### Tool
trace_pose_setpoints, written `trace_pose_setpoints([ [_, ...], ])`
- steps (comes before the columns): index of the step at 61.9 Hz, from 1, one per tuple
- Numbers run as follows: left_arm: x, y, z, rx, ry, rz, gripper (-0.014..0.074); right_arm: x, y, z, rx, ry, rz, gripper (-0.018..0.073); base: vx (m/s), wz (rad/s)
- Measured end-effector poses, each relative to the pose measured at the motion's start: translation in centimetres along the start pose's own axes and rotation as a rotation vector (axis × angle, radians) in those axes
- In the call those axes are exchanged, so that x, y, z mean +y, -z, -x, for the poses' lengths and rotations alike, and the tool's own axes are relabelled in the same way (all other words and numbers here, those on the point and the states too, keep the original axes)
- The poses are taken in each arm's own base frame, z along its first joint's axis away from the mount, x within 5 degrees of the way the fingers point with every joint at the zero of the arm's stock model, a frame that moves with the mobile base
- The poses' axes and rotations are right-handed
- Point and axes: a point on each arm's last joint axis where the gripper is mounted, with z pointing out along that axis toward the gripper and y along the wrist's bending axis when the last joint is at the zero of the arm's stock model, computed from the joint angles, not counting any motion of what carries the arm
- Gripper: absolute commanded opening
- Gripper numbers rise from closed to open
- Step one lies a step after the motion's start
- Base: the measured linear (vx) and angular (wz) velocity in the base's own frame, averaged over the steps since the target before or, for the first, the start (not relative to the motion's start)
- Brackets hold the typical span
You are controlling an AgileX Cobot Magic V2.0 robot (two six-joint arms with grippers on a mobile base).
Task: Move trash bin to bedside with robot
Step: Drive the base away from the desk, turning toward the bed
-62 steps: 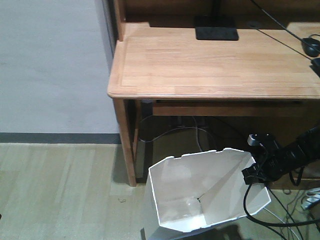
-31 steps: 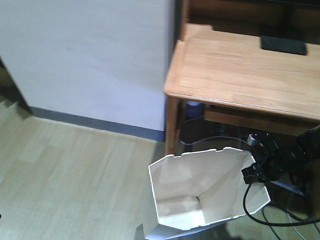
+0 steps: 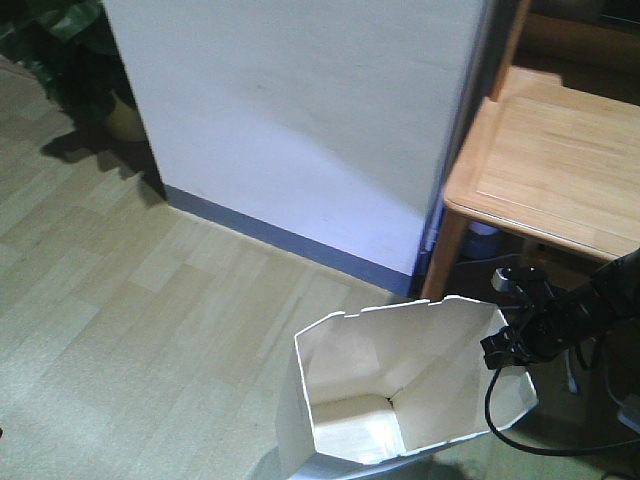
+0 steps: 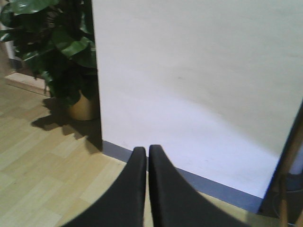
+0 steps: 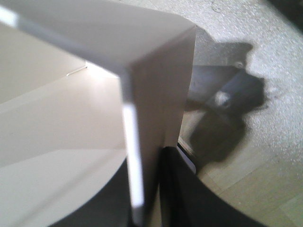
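The white trash bin [image 3: 400, 390] with its angular rim hangs at the bottom middle of the front view, its cream inside showing. My right gripper [image 3: 503, 349], on a thin black arm with trailing cables, is shut on the bin's right rim; in the right wrist view the bin wall [image 5: 151, 94] stands between the two black fingers [image 5: 189, 198]. My left gripper [image 4: 147, 151] is shut and empty, pointing at the white wall. The bedside is out of view.
A white wall [image 3: 300, 110] with a dark baseboard [image 3: 290, 240] stands ahead. The light wooden desk [image 3: 560, 160] is at the right. A potted plant [image 4: 61, 52] stands at the far left by the wall corner. Pale wood floor [image 3: 120, 300] lies to the left.
The whole view has swung left: the desk slid off to the right, the wall and plant came into view. The bin stays held in the same place relative to me.
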Motion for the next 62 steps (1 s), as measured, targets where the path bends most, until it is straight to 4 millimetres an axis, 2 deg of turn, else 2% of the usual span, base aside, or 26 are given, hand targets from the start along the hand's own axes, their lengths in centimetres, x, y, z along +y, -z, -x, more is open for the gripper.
trace_pose_setpoints([
  [35, 0.00, 0.00, 0.00, 0.000, 0.000, 0.000, -0.0006, -0.09, 0.00, 0.00, 0.000, 0.002, -0.010, -0.0005, 0.09, 0.38],
  [62, 0.00, 0.00, 0.00, 0.000, 0.000, 0.000, -0.0006, -0.15, 0.00, 0.01, -0.001, 0.001, -0.017, -0.0005, 0.12, 0.58],
])
